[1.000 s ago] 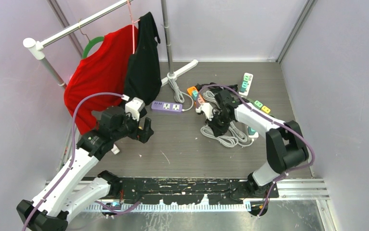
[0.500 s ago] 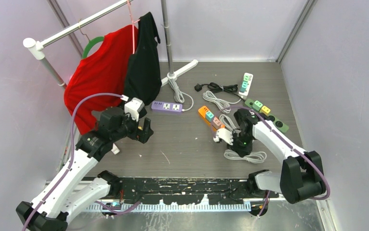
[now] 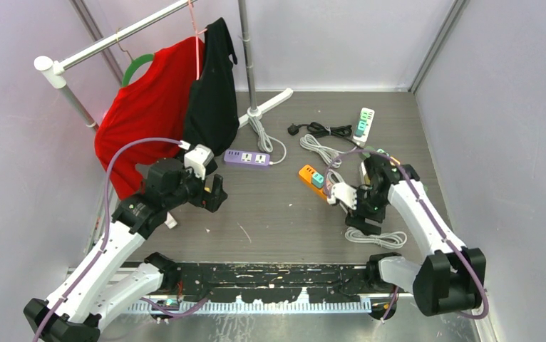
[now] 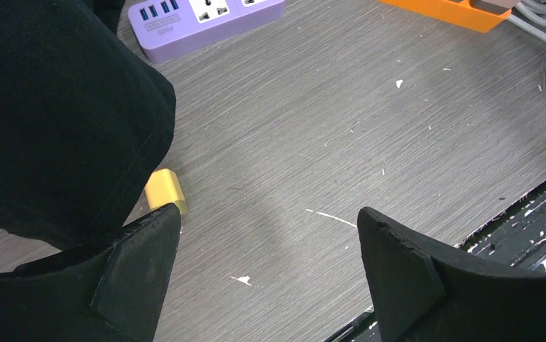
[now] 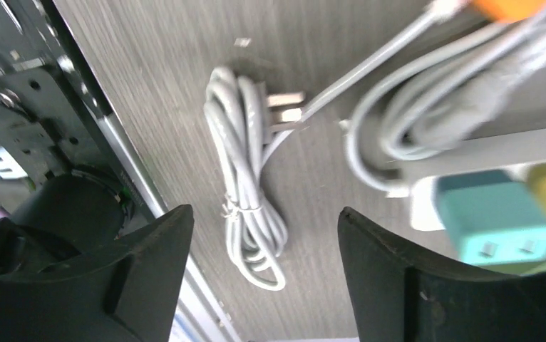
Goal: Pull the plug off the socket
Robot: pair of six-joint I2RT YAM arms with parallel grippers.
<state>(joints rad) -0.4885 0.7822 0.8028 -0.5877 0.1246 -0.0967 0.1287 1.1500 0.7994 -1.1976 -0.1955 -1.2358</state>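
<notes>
The grey plug (image 5: 286, 107) lies on the table with its bare prongs showing, at the end of a tied grey cable bundle (image 5: 245, 214) (image 3: 377, 239). It sits in no socket. My right gripper (image 5: 263, 235) (image 3: 361, 222) hangs open just above that bundle, holding nothing. A socket strip with a teal outlet (image 5: 497, 217) and a yellow one lies blurred at the right of the right wrist view. An orange socket strip (image 3: 313, 176) lies left of the right arm. My left gripper (image 4: 266, 217) (image 3: 213, 194) stands open over bare table.
A purple power strip (image 3: 247, 158) (image 4: 206, 18) lies mid-table, a white strip (image 3: 364, 122) and black cable (image 3: 320, 130) at the back. Red and black garments (image 3: 184, 100) hang on a rack at left. A small yellow block (image 4: 165, 189) sits by the left fingers.
My right arm drew back toward the near edge and to the right, dragging the cable bundle and orange strip along. Its jaws then opened and the bundle dropped. The left arm stayed still.
</notes>
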